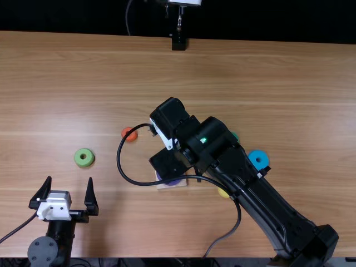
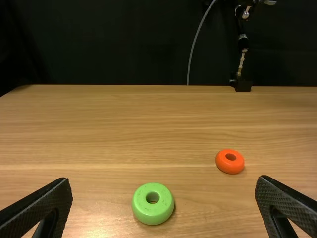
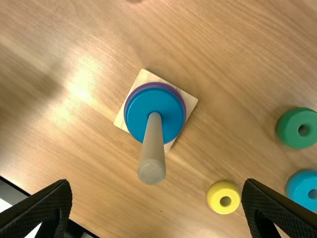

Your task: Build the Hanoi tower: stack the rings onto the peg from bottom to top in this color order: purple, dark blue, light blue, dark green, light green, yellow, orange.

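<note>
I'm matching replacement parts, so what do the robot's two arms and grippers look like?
Both are black. The left arm has a white block and a round grey disc; the right arm, a small green light and black cable. Their fingers taper, with textured faces.

Top cam's high, aimed steeply down-forward; left wrist cam's low, facing across the light brown wooden table (image 1: 67, 89), both catch the round light green ring (image 1: 84, 158); right one's close, looking down over the pale round peg (image 3: 152, 153).
</note>
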Robot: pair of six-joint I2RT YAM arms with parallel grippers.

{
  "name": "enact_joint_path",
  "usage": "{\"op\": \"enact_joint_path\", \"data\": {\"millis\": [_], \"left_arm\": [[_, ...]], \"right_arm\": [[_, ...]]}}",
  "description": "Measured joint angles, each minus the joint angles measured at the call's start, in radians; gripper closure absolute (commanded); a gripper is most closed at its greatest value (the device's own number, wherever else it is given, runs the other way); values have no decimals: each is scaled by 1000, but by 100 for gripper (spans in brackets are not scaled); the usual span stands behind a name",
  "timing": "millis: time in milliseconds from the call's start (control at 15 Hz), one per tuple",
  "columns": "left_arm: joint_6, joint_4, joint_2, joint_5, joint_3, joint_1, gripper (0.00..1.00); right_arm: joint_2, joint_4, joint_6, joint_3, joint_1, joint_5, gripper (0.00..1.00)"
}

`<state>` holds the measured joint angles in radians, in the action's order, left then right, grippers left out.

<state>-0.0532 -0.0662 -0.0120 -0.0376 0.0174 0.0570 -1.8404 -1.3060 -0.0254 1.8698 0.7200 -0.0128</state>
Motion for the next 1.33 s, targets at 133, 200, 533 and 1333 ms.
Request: {"op": "enact_joint_path", "data": {"millis": [133,200,533,1333], "left_arm": [[0,0,0,0,0,0,0],[0,0,0,0,0,0,0],[1,0,0,0,0,0,0],[0,0,0,0,0,0,0]], "right_arm": [[0,120,1,0,0,0,0],[0,225,1,0,-3,0,0],[1,528,2,-67,-225,0,0],[268,794,14,-658,-678,-3,0]]}}
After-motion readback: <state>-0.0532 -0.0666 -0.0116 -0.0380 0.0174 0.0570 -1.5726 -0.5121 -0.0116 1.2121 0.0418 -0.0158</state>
